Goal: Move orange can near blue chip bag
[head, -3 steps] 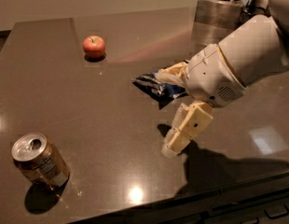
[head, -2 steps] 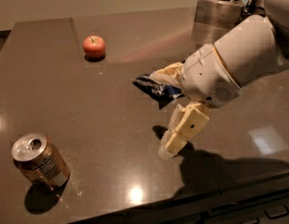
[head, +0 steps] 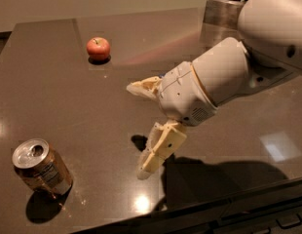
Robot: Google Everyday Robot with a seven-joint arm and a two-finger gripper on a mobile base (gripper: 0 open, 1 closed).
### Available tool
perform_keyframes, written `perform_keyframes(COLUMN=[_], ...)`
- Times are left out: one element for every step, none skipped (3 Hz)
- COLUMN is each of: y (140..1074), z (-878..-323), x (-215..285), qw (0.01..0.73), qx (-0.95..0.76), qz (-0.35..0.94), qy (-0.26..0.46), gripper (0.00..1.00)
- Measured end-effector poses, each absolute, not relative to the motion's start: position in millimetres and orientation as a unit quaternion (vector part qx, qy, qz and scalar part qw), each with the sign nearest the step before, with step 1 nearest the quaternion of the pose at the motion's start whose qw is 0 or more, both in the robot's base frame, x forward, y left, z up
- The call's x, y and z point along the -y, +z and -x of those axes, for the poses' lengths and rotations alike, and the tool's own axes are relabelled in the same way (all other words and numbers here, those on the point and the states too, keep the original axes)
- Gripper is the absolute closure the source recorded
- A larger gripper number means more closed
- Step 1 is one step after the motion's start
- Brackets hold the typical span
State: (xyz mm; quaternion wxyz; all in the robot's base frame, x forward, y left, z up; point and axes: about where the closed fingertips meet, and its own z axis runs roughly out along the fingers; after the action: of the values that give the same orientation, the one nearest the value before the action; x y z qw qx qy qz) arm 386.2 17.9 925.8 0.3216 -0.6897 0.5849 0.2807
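- Gripper (head: 136, 130) hangs over the middle of the table (head: 68, 91), jaws wide apart, nothing between them: one finger up top, one reaching down toward the surface.
- The can (head: 41, 167) sits well out past the fingertips, on the lower finger's side, near the table's front edge. Open silver top showing, nothing touching it.
- The bag barely shows: just a blue sliver (head: 162, 75) tucked right behind the base of the upper finger, with the wrist covering the rest.
- An apple (head: 98, 48) sits beyond the upper fingertip, well apart from the can. Not our target, so leave it be.
- By my read, the step in hand is the reach: no grasp yet, and plenty of table to cross to the can.
- To do it well, I'd keep the jaws spread and swing them toward the can so its body ends up between the fingers, not under one tip.
- Aim for the can's sides, below the rim. Smooth aluminium will likely slip or tip if nudged off-centre, so the fingers should be square to it before closing.
- The lower finger looks well clear of the tabletop and isn't about to scrape.
- Once held, the run back is short, since the bag lies behind the jaws. Set the can down beside it, not on it.
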Motion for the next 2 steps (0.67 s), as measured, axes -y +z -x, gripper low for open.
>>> perform_keyframes(y=[921.4,916.9], z=[-382.0,-373.2], x=[-43.0,-69.3], qw=[0.336,0.339], qx=[-0.565,-0.548], qz=[0.69,0.692], qy=[0.303,0.325], gripper=[0.0,0.0])
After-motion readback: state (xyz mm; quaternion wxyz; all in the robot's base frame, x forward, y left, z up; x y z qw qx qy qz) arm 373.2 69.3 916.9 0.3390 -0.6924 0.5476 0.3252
